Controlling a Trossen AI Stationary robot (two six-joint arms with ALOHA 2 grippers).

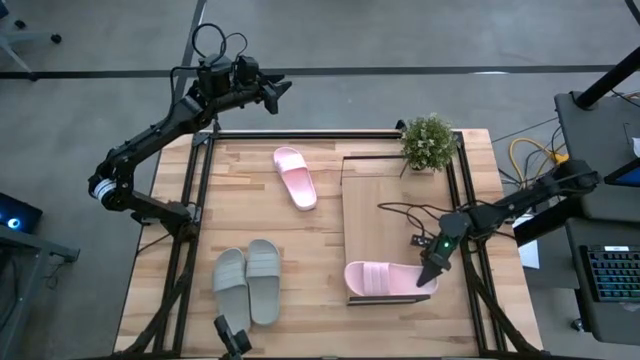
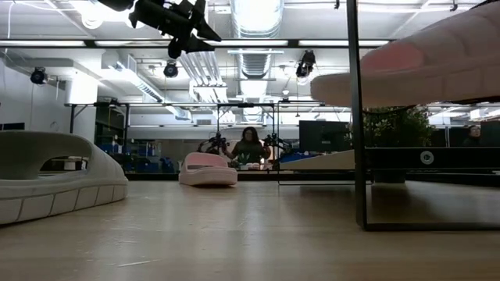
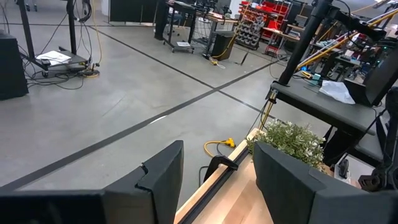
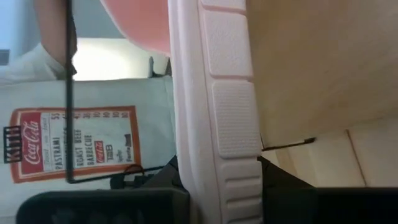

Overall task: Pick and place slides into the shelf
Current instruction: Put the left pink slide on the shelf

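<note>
One pale pink slide (image 1: 385, 279) lies crosswise at the near end of the shelf (image 1: 395, 190), a light-wood board in a thin black frame on the table's right half. My right gripper (image 1: 432, 270) is shut on that slide. In the low view this slide (image 2: 422, 62) shows high up, beside the shelf's black post (image 2: 355, 117). The other pink slide (image 1: 295, 177) rests sole-down on the table, left of the shelf. The grey-green pair (image 1: 248, 283) lies side by side at the near left. My left gripper (image 1: 278, 90) hangs open above the far edge. My right gripper holds the pink slide by its end toward the table's right (image 1: 422, 277), coming in from the right and slanting down. In the right wrist view the ribbed sole edge (image 4: 230, 124) runs between the two fingers (image 4: 283, 186). Whether the sole rests on the shelf board or is lifted off it, I cannot tell.
A small potted plant (image 1: 428, 142) stands at the shelf's far right corner. A thin black cable (image 1: 400, 210) loops over the shelf board. Black frame bars run along the table's left and right sides. A person (image 2: 250, 147) sits in the room beyond the far edge.
</note>
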